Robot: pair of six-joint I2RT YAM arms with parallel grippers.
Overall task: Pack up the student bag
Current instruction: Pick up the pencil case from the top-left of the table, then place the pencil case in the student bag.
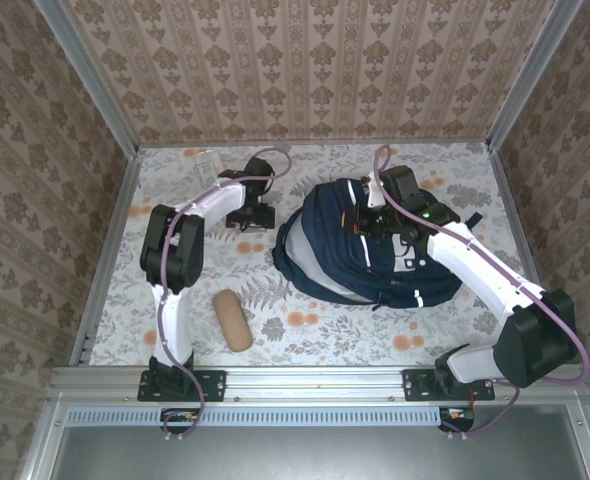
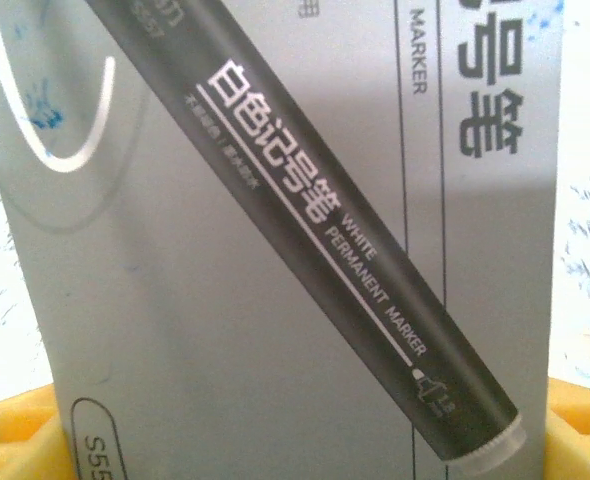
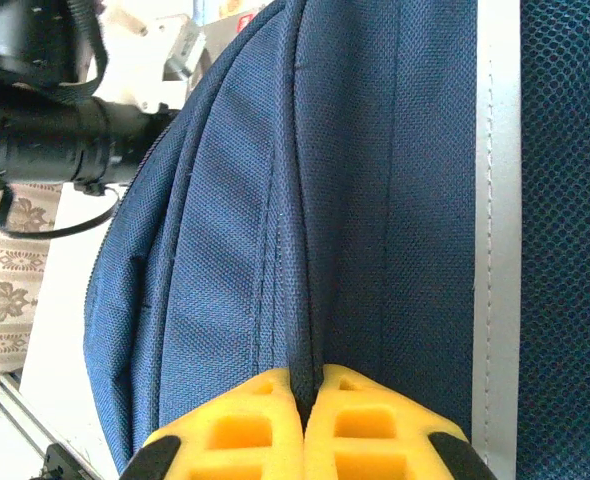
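Across the tabletop, from above: a pale floral cloth (image 1: 305,335) is covering the surface; patterned wallpaper (image 1: 305,60) is closing it in at 9, 12 and 3 o'clock.
Bag, place: the student bag (image 1: 340,268) is lying right of centre on the cloth, toward 3 o'clock.
Bag, axis: its long axis is running roughly from 10 o'clock to 4 o'clock; a pale panel is showing along its 9 o'clock side.
Right gripper, from above: the right gripper (image 1: 373,215) is resting on the bag's 12 o'clock edge.
Left gripper, from above: the left gripper (image 1: 250,213) is hanging at 9 o'clock of the bag, apart from it.
Other items: a tan case (image 1: 233,320) is lying at 7 o'clock of the bag.
Left wrist, pack: a grey marker pack (image 2: 225,330) is facing the lens, its printed pen slanting from 11 o'clock to 5 o'clock.
Left wrist, fingers: the yellow pads (image 2: 5,435) are standing wide at the 7 and 5 o'clock corners with the pack between them; whether they are pressing on it cannot be told.
Right wrist, bag: navy fabric is spreading across the picture, its seams and a white stripe (image 3: 495,240) running from 12 to 6 o'clock.
Right wrist, fingers: the two yellow pads (image 3: 375,430) are pressing together at 6 o'clock, pinching a ridge of the bag's fabric between them.
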